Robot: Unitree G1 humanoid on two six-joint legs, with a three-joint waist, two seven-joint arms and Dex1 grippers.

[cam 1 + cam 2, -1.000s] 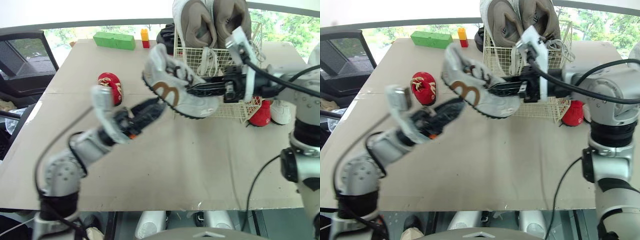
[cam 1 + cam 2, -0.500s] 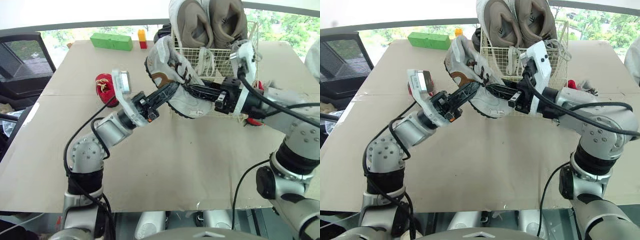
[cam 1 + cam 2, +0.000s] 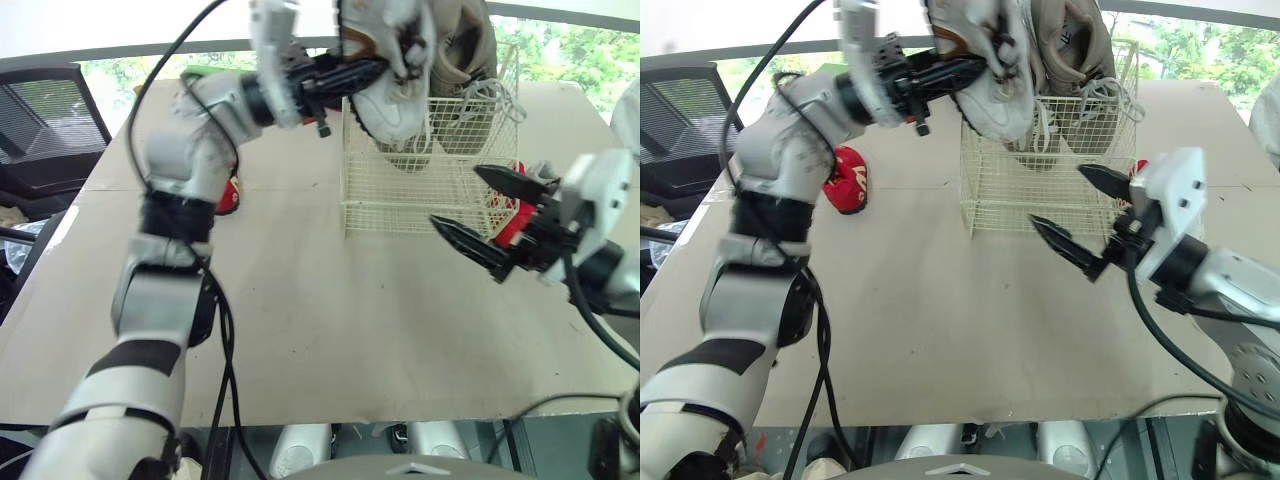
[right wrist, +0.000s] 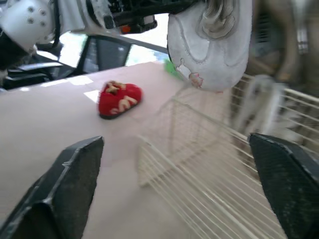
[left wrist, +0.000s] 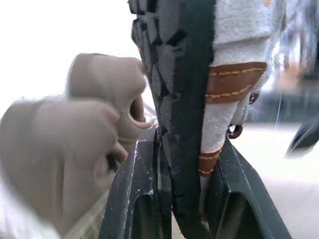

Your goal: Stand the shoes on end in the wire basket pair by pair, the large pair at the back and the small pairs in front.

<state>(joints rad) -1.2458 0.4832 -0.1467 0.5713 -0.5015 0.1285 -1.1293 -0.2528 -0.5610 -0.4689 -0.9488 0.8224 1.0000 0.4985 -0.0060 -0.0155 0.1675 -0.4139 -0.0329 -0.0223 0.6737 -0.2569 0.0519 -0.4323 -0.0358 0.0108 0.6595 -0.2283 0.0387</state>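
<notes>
Hanging high now, the white shoe (image 3: 385, 75) has gone up and to the far side from its earlier place in front of the basket (image 3: 420, 185). It is toe down over the basket's left part, its tip about level with the rim; whether it is inside yet I cannot tell. The left gripper (image 3: 365, 70) alone holds it, jaws clamped on sole and side. The right gripper (image 3: 457, 197) has let go and drawn back to the near right of the basket, jaws spread wide with nothing in them. Earlier both grippers were on the shoe.

Counts: two tan shoes (image 3: 455, 40) stand on end at the far side of the basket. One white shoe is in the air. One red slipper (image 3: 845, 180) lies on the surface (image 3: 330, 330) left of the basket, and another red one (image 3: 508, 228) lies to the basket's right, partly behind the right gripper.

The near half of the surface lies open from the basket's front wall to the near edge. A chair (image 3: 45, 130) stands off the left edge.
</notes>
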